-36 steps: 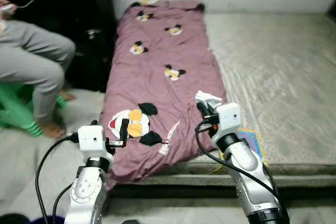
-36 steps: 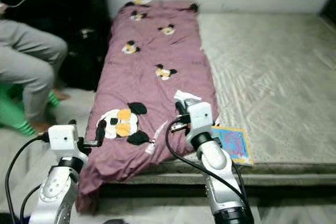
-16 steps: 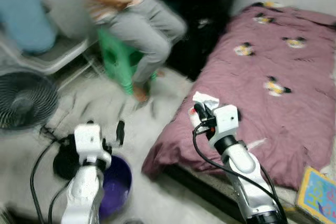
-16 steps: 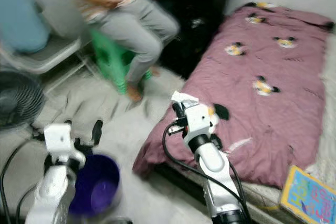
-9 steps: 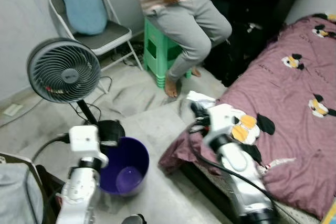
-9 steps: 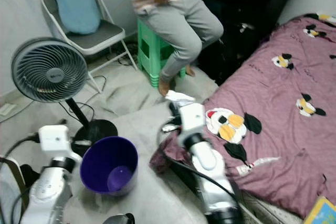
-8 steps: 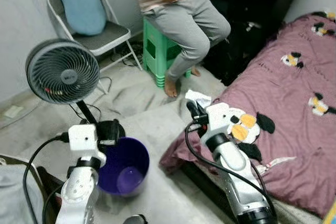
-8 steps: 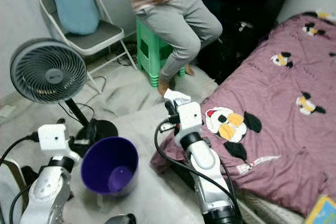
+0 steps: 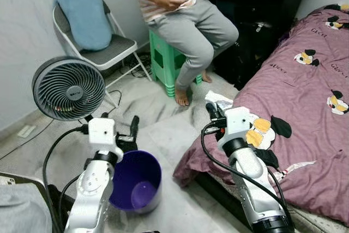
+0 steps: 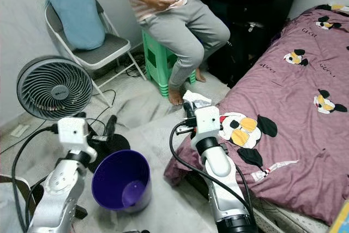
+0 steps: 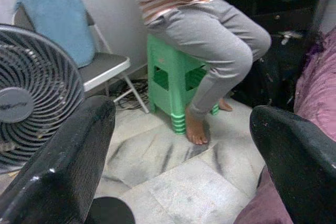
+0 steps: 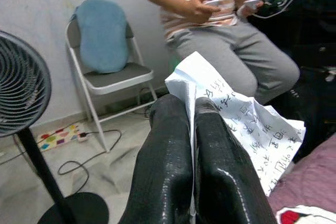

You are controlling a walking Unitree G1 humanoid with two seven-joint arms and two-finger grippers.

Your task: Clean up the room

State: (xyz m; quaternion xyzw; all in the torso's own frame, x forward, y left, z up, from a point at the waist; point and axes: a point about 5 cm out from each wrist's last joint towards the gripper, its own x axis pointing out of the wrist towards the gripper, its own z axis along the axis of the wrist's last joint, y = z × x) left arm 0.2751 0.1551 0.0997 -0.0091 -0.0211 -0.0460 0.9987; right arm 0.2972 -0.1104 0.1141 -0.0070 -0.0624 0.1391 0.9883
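A crumpled white paper with handwriting is pinched in my right gripper, which is shut on it. That gripper hangs above the corner of the bed, to the right of a purple bin standing on the floor. The bin is upright and looks empty inside. My left gripper is open with nothing between its fingers, held just over the bin's far rim. In the left wrist view its fingers stand wide apart.
A grey standing fan stands left of the bin with its black base behind it. A folding chair with a blue cushion is at the wall. A person sits on a green stool. The purple blanket covers the bed at right.
The camera has swung left from the bed to the floor, bringing the bin, fan and person into view. My right gripper keeps the paper; my left gripper has risen over the bin's rim.
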